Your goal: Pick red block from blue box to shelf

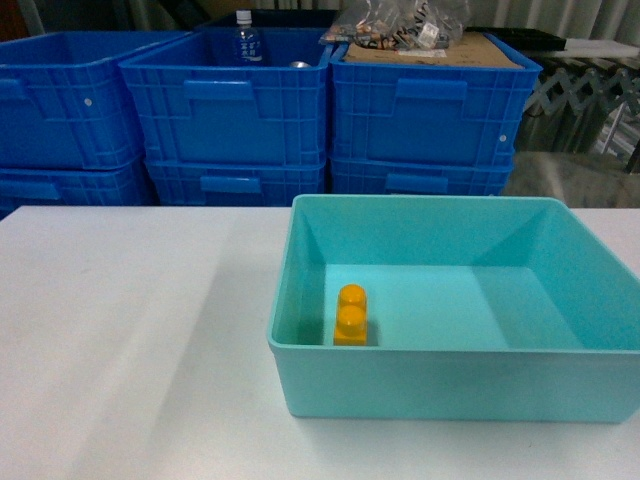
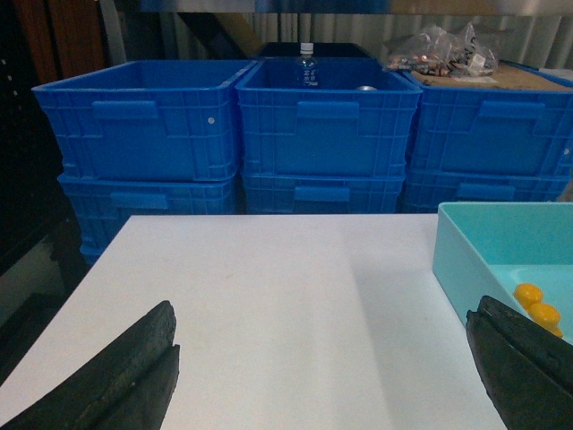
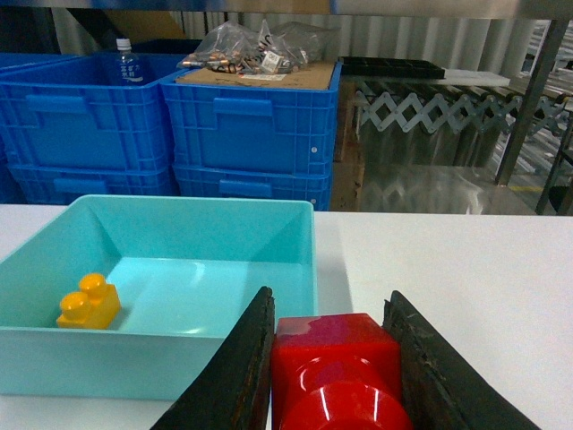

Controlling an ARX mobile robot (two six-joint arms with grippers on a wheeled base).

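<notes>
Red block [image 3: 336,372] is sitting clamped in your right gripper [image 3: 333,376], bottom center of the right wrist view, outside the blue box [image 3: 179,269]. Left gripper [image 2: 322,376] is hanging released. Swinging fast risks it slipping.

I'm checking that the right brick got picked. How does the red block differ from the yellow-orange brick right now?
The red block is clamped between the right pincer's fingers, outside the blue box; the yellow-orange brick lies loose on the box floor. The red block shows one round stud; the yellow-orange brick is longer, with two studs. Both are glossy plastic toy bricks.
</notes>
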